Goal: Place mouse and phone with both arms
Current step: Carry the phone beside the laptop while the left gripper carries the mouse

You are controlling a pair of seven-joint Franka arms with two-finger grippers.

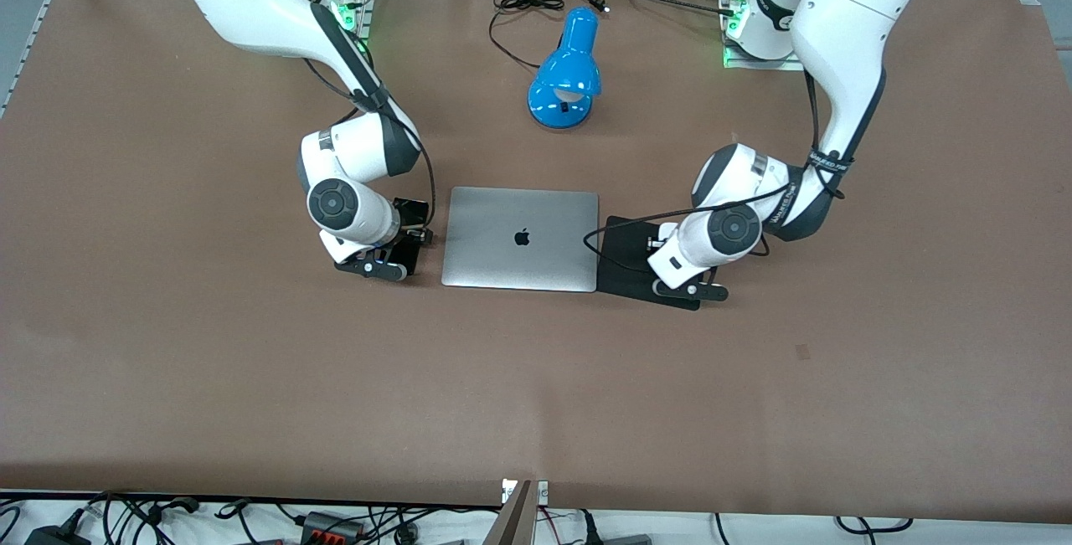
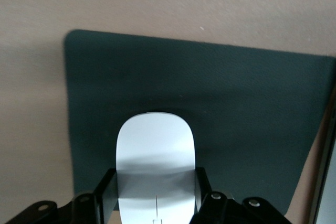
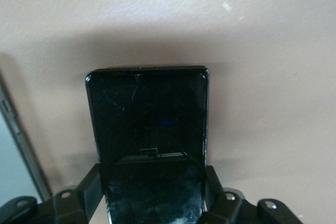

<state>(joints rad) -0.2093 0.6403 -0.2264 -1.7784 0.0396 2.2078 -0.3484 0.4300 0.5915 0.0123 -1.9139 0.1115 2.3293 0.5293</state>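
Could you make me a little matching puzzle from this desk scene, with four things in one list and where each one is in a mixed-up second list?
Things:
1. small white oval mouse
2. slim glossy black phone
3. closed silver laptop
4. glossy blue desk lamp

Places:
A. lying on the table between the two grippers
B. clamped in the right gripper, over bare brown table
C. near the robots' bases, farther from the front camera than the laptop
D. clamped in the left gripper, over the black square pad

Pairs: 1-D, 2-B, 3-A, 4-C
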